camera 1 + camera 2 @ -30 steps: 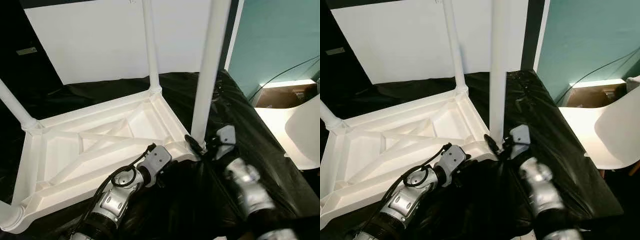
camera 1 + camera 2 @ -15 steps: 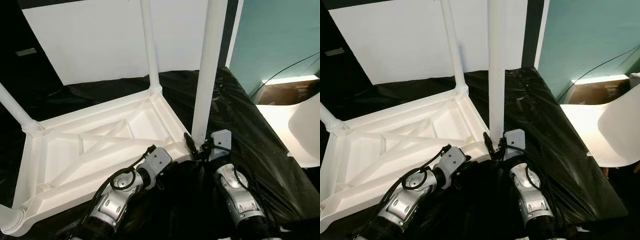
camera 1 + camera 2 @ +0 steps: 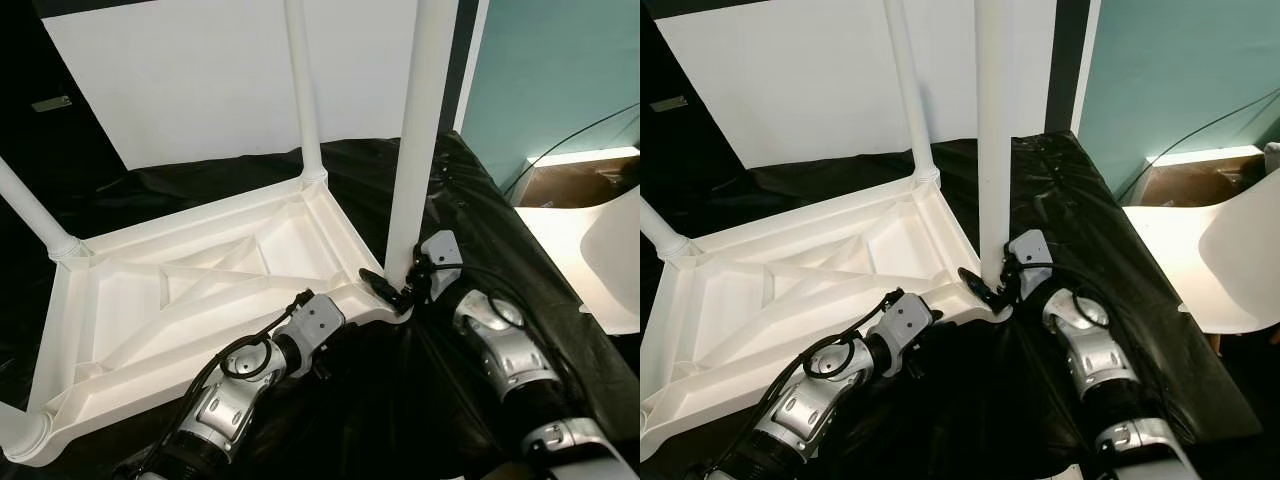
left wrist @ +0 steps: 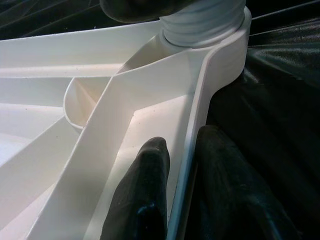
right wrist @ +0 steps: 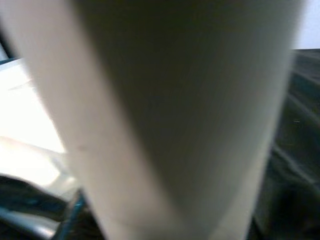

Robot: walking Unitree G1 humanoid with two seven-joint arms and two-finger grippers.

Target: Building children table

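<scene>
An upturned white plastic children's table lies on a black sheet, with its legs pointing up. My left gripper is shut on the table's front rim near the right corner, one finger inside the rim and the other outside. My right gripper is shut on the base of the near right leg, where it enters the corner socket. In the right wrist view that leg is very close and blurred. Another leg stands at the back corner and one at the left.
The black sheet drops off at its right edge. A white chair stands just beyond it, with a brown box and a cable by the teal wall. A white board leans behind the table.
My right forearm swung in under the leg and back out to the right, its gripper staying at the leg's base. The left arm has stayed on the rim.
</scene>
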